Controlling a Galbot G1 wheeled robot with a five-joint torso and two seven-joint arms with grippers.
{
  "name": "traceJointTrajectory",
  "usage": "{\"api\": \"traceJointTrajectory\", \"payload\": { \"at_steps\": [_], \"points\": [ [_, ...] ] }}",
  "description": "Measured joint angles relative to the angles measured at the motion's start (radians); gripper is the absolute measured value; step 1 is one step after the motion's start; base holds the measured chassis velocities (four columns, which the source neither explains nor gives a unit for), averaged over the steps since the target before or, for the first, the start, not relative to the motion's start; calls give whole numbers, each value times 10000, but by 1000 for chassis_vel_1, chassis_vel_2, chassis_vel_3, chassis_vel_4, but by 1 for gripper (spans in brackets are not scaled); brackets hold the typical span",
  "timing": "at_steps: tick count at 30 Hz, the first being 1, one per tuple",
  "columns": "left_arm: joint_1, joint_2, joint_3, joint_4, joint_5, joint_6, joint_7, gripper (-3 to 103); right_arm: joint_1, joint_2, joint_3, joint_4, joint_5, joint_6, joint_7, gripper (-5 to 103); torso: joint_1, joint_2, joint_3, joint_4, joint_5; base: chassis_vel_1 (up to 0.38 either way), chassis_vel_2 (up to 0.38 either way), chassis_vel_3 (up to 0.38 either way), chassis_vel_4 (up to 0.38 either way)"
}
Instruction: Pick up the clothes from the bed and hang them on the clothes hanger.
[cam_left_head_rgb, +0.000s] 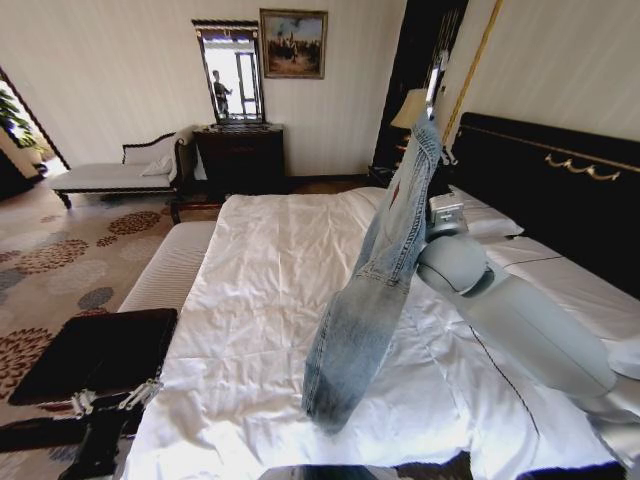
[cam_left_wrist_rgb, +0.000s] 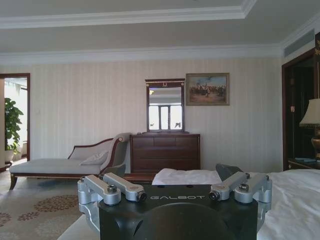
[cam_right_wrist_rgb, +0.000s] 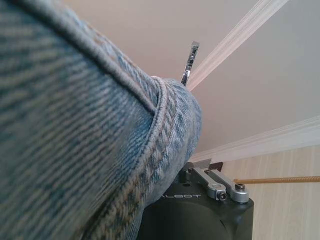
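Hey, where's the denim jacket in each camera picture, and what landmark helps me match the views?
Head view: the denim jacket hangs in the middle, held up over the bed by the right gripper.
Left wrist view: not in it.
Right wrist view: the jacket covers the side nearest the camera.
Shared landmark: the framed painting links the head and left wrist views.

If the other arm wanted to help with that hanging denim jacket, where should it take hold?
Probably the free lower end, coming from the robot's left side. The denim jacket hangs as a long drape from the raised right gripper, its bottom just over the bed, and the left gripper sits low on that side.
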Motion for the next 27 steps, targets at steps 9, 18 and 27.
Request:
{"api": "traceJointTrajectory", "payload": {
  "at_steps": [9,18,27],
  "points": [
    [0,-6,11,0,12,22,-7,100,-557,-139,235,225,12,3,-12,22,0,0,0,-2,1,0,0,0,0],
    [-3,-6,18,1,14,42,-13,100,-1227,-192,584,512,-23,-103,-15,22,1,-1,2,-2,3,0,0,0,0],
    [-6,-6,24,6,14,47,-14,100,-1493,-195,807,660,-33,-204,0,22,0,0,1,-1,1,0,0,0,0]
  ]
}}
